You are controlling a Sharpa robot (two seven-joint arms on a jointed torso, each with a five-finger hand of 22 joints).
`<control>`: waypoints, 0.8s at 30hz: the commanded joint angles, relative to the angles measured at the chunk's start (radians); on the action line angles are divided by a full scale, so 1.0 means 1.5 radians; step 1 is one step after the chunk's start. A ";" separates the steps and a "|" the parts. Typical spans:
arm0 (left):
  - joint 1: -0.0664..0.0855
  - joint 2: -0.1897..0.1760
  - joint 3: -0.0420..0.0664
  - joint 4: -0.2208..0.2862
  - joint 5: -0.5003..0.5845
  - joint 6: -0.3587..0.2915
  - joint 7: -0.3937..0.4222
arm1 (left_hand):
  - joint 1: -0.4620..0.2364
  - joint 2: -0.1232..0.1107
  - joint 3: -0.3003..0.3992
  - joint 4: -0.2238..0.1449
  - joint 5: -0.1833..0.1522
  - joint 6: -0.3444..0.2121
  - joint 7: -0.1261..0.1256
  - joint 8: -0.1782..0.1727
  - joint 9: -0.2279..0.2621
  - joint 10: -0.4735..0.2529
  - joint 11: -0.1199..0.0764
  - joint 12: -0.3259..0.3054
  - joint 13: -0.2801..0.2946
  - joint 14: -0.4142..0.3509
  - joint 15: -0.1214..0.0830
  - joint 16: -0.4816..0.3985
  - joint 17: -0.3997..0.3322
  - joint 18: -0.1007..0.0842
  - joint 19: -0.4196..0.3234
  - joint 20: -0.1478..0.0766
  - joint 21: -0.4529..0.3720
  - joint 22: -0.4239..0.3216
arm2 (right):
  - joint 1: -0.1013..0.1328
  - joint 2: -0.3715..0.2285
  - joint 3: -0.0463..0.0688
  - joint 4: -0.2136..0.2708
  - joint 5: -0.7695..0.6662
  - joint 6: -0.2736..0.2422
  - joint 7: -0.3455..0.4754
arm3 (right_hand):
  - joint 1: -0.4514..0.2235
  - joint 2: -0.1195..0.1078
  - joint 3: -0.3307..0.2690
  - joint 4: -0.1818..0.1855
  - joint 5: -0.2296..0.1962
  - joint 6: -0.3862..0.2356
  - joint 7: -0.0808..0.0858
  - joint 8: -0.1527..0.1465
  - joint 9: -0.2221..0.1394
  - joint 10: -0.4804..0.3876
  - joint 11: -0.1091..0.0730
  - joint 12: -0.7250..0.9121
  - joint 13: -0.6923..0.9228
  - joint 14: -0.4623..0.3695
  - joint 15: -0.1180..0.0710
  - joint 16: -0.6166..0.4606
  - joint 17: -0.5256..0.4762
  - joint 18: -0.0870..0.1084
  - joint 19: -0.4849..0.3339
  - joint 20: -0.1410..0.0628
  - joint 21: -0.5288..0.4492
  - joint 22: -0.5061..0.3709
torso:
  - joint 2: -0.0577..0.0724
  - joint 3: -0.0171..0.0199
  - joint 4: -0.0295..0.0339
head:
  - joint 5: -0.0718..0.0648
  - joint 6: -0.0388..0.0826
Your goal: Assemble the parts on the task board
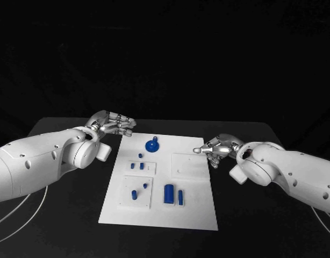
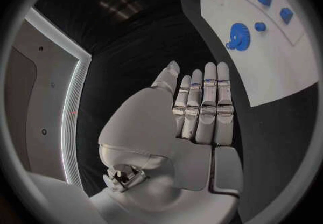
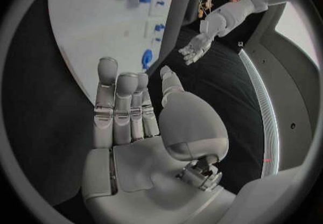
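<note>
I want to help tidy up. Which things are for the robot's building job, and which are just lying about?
For the job:
task board
blue gear-shaped part
blue block parts
small blue parts
left hand, open, holding nothing
right hand, open, holding nothing

Just there:
black table
cables on the table by the left arm

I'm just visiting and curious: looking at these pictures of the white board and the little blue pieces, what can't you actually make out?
- Small blue parts on the task board: head view, too small to tell their shapes or whether they are seated.
- Blue gear-like part: left wrist view, bent by the lens; its fit is unclear.
- Board's near end: right wrist view, covered by the right hand and its fingers.
- Left hand: head view, palm hidden.
</note>
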 commanded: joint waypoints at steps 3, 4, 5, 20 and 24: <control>0.001 0.019 0.001 -0.031 0.094 0.001 0.038 | 0.000 0.003 0.008 0.002 0.002 -0.004 -0.001 -0.003 0.000 -0.017 0.003 -0.005 0.000 -0.021 0.006 -0.005 -0.008 -0.008 -0.010 0.003 0.002 0.004 | 0.022 0.044 0.001 -0.110 0.133 -0.036 0.198 | 0.007 0.017 -0.002 -0.024 -0.003 -0.009 0.004 0.001 0.000 -0.007 0.006 -0.082 -0.121 -0.014 0.007 -0.095 -0.058 0.006 -0.004 0.011 -0.097 -0.099 | -0.024 0.0011 -0.0027 | -0.001 0.017; 0.001 0.023 0.001 -0.037 0.100 0.002 0.040 | -0.001 0.002 0.010 0.002 0.002 -0.006 -0.001 -0.003 0.000 -0.020 0.003 -0.005 0.000 -0.023 0.006 -0.004 -0.009 -0.007 -0.011 0.004 0.002 0.005 | 0.024 0.052 0.001 -0.127 0.140 -0.037 0.208 | 0.015 0.021 0.003 -0.031 -0.008 -0.014 0.007 0.001 -0.001 -0.028 0.014 -0.118 -0.156 -0.043 0.017 -0.137 -0.079 0.003 -0.032 0.021 -0.129 -0.128 | -0.026 0.0016 -0.0025 | -0.001 0.019; 0.001 0.027 0.001 -0.044 0.106 0.004 0.042 | -0.002 0.001 0.010 0.003 0.002 -0.008 -0.002 -0.003 0.000 -0.024 0.004 -0.005 0.000 -0.028 0.007 -0.005 -0.010 -0.007 -0.013 0.005 0.001 0.005 | 0.027 0.061 0.001 -0.145 0.147 -0.037 0.216 | 0.013 0.020 0.003 -0.040 -0.014 -0.018 0.013 0.002 0.000 0.010 0.019 -0.170 -0.249 -0.024 0.025 -0.211 -0.130 0.008 -0.036 0.033 -0.142 -0.206 | -0.028 0.0025 -0.0024 | -0.001 0.022; -0.012 0.082 0.002 -0.137 0.178 0.051 0.087 | -0.037 0.008 -0.029 -0.016 -0.024 -0.091 -0.025 -0.007 -0.003 -0.127 0.001 -0.006 0.000 -0.187 0.026 -0.007 -0.036 0.061 -0.132 0.113 -0.007 -0.134 | 0.035 0.166 0.012 -0.299 0.244 0.008 0.310 | 0.018 0.051 0.075 -0.080 -0.063 -0.104 0.036 0.000 -0.005 -0.131 0.101 -0.429 -0.590 -0.191 0.134 -0.533 -0.515 0.054 -0.317 0.192 -0.132 -0.775 | -0.038 0.0124 0.0013 | 0.015 0.049; -0.014 0.077 0.003 -0.127 0.143 0.021 0.057 | -0.357 -0.012 0.003 -0.010 -0.129 -0.726 -0.075 -0.046 -0.043 -0.816 -0.057 -0.044 -0.039 -0.861 -0.044 -0.046 -0.075 -0.046 -0.761 -0.034 -0.051 -0.271 | 0.036 0.161 0.009 -0.290 0.213 -0.023 0.268 | -0.262 -0.027 0.118 0.045 -0.243 -0.771 -0.047 -0.041 -0.045 -0.838 0.017 -0.469 -0.629 -0.453 0.056 -0.575 -0.556 -0.045 -0.977 0.072 -0.184 -0.823 | -0.040 0.0104 -0.0020 | 0.014 0.045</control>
